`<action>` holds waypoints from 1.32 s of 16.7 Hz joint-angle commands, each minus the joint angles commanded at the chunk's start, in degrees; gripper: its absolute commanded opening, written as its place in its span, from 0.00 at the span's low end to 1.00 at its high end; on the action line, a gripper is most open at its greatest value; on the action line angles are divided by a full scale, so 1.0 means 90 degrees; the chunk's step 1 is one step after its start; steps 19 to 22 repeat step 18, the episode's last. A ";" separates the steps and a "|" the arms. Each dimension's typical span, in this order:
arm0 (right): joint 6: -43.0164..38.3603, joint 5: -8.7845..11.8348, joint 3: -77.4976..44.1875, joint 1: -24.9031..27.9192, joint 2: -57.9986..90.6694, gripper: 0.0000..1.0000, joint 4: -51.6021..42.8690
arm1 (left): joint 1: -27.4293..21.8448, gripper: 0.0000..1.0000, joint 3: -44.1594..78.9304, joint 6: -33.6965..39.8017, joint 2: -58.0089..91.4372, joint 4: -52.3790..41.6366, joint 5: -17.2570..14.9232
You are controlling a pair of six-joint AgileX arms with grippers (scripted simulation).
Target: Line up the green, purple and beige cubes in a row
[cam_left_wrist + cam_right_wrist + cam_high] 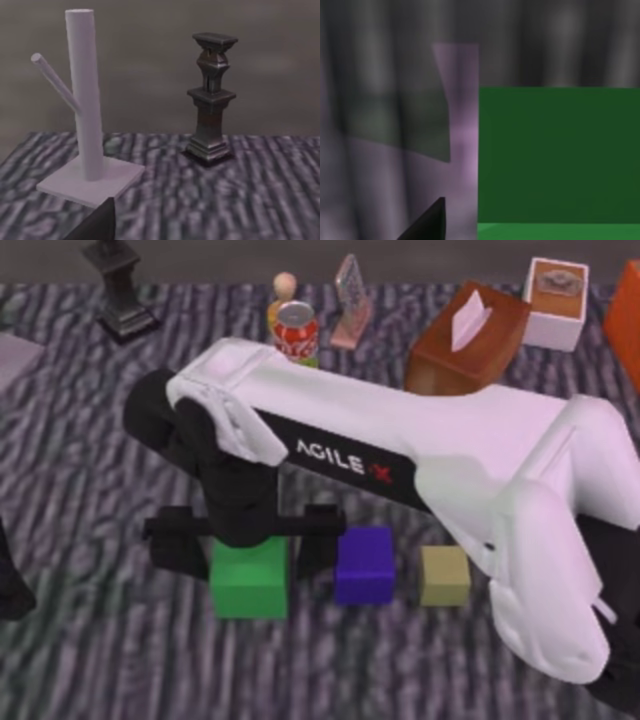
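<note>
Grey-and-violet streaked cloth covers the table [90, 490], with clutter kept along its far edge: a dark pedestal [120, 290] at 11 o'clock, a cola can [296, 332] at 12 o'clock, and a brown tissue box [468, 338] and a white square box [556, 302] toward 1 o'clock. Near the front, around 6 o'clock, the green cube [250, 578], the purple cube [364, 565] and the beige cube [445, 575] are seen standing in a left-to-right row, apart from one another and roughly level. The right gripper [245, 532] is held low over the green cube, its fingers spread wide to either side and not closed on it; in the right wrist view the cube's green face fills much of the frame. The row is judged essentially complete, with only the arm's retreat left. The left gripper shows only a dark finger at the bottom of its own wrist view; its wrist camera looks at a white stand [84, 125] and the pedestal.
</note>
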State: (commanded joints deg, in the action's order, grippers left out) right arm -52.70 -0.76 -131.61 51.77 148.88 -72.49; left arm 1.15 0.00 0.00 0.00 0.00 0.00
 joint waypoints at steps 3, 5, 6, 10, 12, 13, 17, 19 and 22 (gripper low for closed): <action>0.0000 0.0000 0.0000 0.0000 0.0000 1.00 0.0000 | 0.0000 1.00 0.0000 0.0000 0.0000 0.0000 0.0000; 0.0000 0.0000 -0.0001 -0.0017 0.0001 1.00 -0.0001 | 0.0000 1.00 0.0000 0.0000 0.0000 0.0000 0.0000; 0.0001 0.0000 -0.0020 -0.0013 0.0008 1.00 -0.0019 | 0.0000 1.00 0.0000 0.0000 0.0000 0.0000 0.0000; -0.0011 0.0003 -0.0763 0.0025 0.0188 1.00 -0.0675 | 0.0000 1.00 0.0000 0.0000 0.0000 0.0000 0.0000; -0.0019 0.0004 -0.1500 0.0035 0.0306 1.00 -0.1198 | 0.0000 1.00 0.0000 0.0000 0.0000 0.0000 0.0000; -0.0018 0.0004 -0.1862 0.0040 0.0361 1.00 -0.1466 | 0.0000 1.00 0.0000 0.0000 0.0000 0.0000 0.0000; -0.0002 -0.0006 -0.2660 0.0043 0.0473 1.00 -0.2189 | 0.0000 1.00 0.0000 0.0000 0.0000 0.0000 0.0000; 0.0000 -0.0007 -0.2692 0.0042 0.0475 1.00 -0.2218 | 0.0000 1.00 0.0000 0.0000 0.0000 0.0000 0.0000; 0.0000 -0.0007 -0.2692 0.0042 0.0475 1.00 -0.2218 | 0.0000 1.00 0.0000 0.0000 0.0000 0.0000 0.0000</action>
